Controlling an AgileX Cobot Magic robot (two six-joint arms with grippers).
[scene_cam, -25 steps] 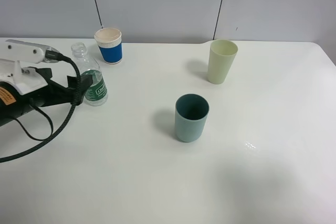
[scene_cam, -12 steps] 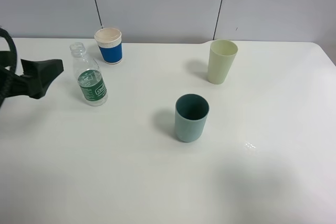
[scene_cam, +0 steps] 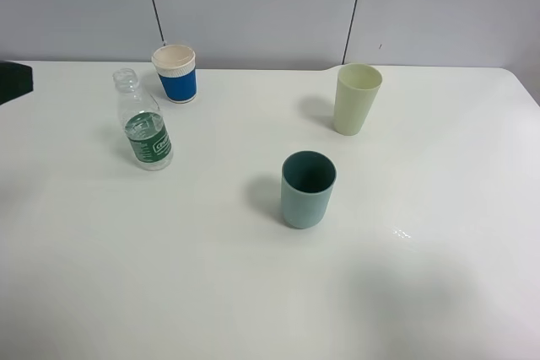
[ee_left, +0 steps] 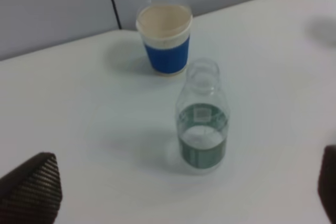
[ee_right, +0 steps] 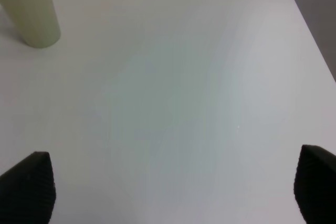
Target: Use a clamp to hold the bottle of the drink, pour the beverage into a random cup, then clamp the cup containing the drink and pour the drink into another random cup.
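The clear plastic bottle with a green label (scene_cam: 144, 128) stands upright and uncapped near the far-left corner of the white tabletop (scene_cam: 169, 284), partly filled. The blue paper cup with a white rim (scene_cam: 175, 73) stands just beside it, closer to the far edge. The pale yellow-green plastic cup (scene_cam: 357, 99) is by the far edge toward the right, and the teal plastic cup (scene_cam: 308, 189) sits near the middle.

The left gripper (ee_left: 178, 195) is spread wide and holds nothing, with the bottle ahead of it and apart from both fingers. The right gripper (ee_right: 170, 187) is likewise spread and empty, near the right edge.

The main risk is tipping. The bottle is light and has no cap, so a finger striking its side on the approach would likely topple it and spill the drink. A hard squeeze on the thin wall could push liquid out of the neck. The blue cup is close enough for the far finger to knock it.

The label carries white print and a pale square, perhaps a code, but it is too blurred to read.
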